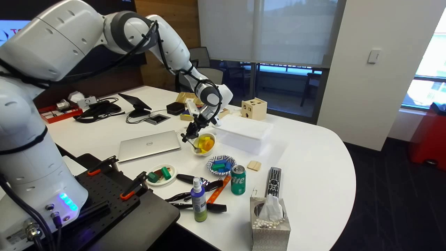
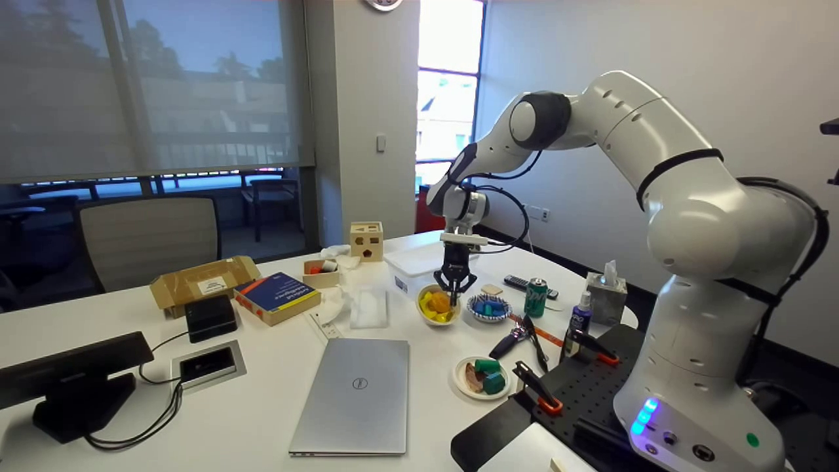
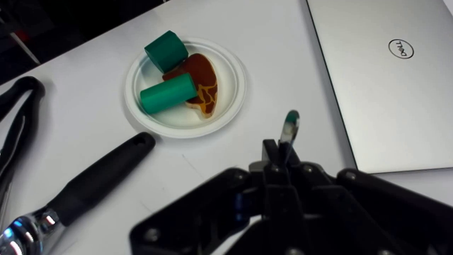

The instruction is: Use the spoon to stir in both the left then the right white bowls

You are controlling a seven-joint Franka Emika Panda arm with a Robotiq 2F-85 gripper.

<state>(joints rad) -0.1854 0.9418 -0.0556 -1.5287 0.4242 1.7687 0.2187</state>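
Note:
My gripper [image 1: 188, 138] is shut on a metal spoon [image 1: 197, 150]. In the wrist view the spoon's handle end [image 3: 290, 129] sticks up between the shut fingertips [image 3: 279, 150]. In both exterior views the gripper [image 2: 454, 288] is just above the white bowl with yellow and orange pieces [image 1: 208, 153]. The spoon's tip is inside this bowl, at its edge among the pieces. The bowl with blue and green blocks [image 1: 223, 174] has a blue-patterned rim and stands beside it, nearer the can [image 2: 489, 318]. Neither bowl shows in the wrist view.
A lidded clear plastic box [image 1: 244, 139] stands close behind the bowls. A laptop [image 1: 150, 144] and a plate of toy food [image 3: 240, 83] lie nearer the base. A green can [image 1: 238, 181], spray bottle [image 1: 199, 202], black-handled utensils [image 2: 508, 344] and tissue box [image 1: 270, 230] stand around.

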